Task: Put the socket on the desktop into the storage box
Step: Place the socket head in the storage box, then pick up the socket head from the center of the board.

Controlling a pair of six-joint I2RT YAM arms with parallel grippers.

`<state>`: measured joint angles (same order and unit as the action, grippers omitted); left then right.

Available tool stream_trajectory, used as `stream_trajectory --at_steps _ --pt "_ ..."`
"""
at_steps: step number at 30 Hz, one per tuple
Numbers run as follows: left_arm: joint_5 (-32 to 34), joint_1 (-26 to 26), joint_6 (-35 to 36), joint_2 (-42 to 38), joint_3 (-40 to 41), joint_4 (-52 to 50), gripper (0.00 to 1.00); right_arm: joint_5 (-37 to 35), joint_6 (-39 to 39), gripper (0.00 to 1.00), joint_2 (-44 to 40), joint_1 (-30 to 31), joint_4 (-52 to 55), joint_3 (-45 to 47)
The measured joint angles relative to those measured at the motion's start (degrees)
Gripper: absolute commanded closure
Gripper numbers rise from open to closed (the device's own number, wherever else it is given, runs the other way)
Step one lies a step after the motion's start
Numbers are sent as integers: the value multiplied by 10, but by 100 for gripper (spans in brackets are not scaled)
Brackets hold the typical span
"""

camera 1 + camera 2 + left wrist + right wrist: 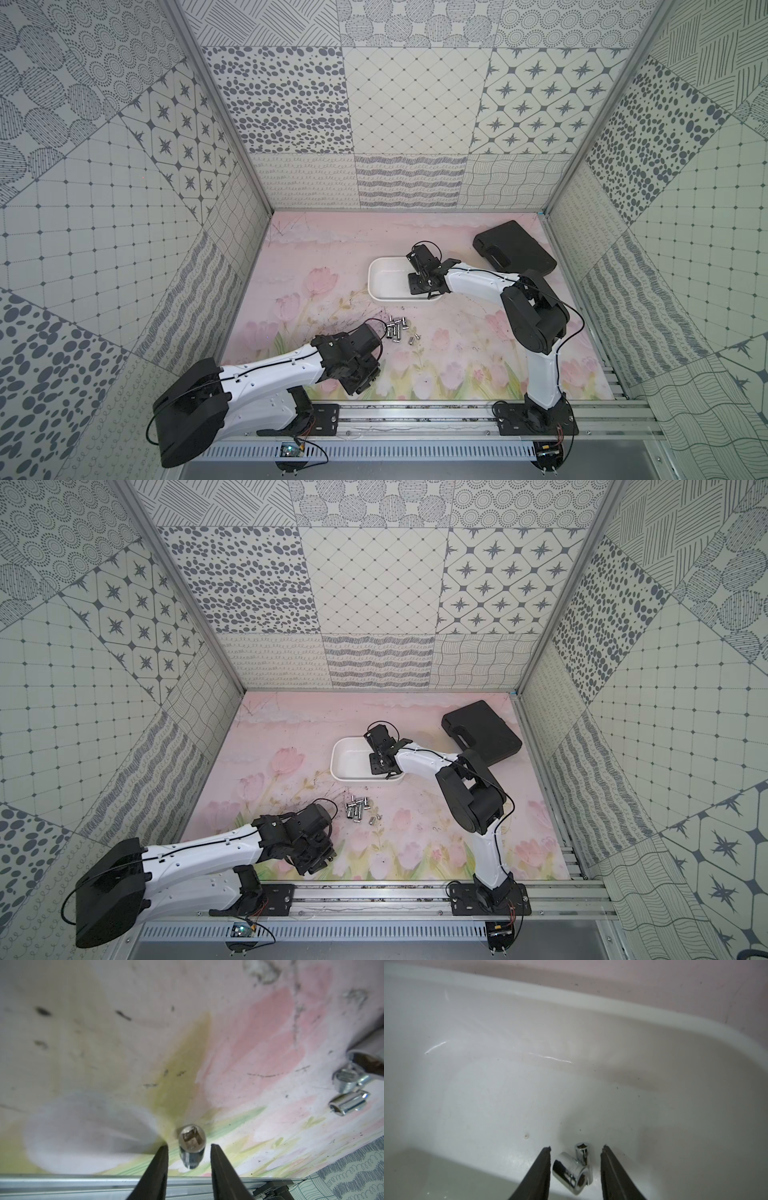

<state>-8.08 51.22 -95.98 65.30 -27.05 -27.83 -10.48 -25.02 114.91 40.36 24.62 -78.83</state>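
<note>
Now, close the left end effector (apart, flanking 1 socket) squarely; the right end effector hangs apart over the box.

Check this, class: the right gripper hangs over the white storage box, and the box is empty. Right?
No. The right gripper hangs over the white storage box, but the box is not empty: two sockets lie inside, as the right wrist view shows.

White arms, blk joints
</note>
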Motion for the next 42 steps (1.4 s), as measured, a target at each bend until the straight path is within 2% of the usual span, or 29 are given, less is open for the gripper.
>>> stream_trajectory --at_steps 9,16,23,37,42 --pt "-3 0 0 13 -7 7 59 7 7 53 -33 3 2 2" --pt "4 1 0 18 -17 -3 60 -23 29 53 -151 37 -3 39" --pt "25 1 0 17 -21 -16 61 -56 36 52 -290 64 -11 152" --pt "42 1 0 41 -33 -34 73 -91 36 53 -433 105 -29 336" --pt "40 1 1 58 -41 -46 79 -92 35 53 -472 108 -44 367"
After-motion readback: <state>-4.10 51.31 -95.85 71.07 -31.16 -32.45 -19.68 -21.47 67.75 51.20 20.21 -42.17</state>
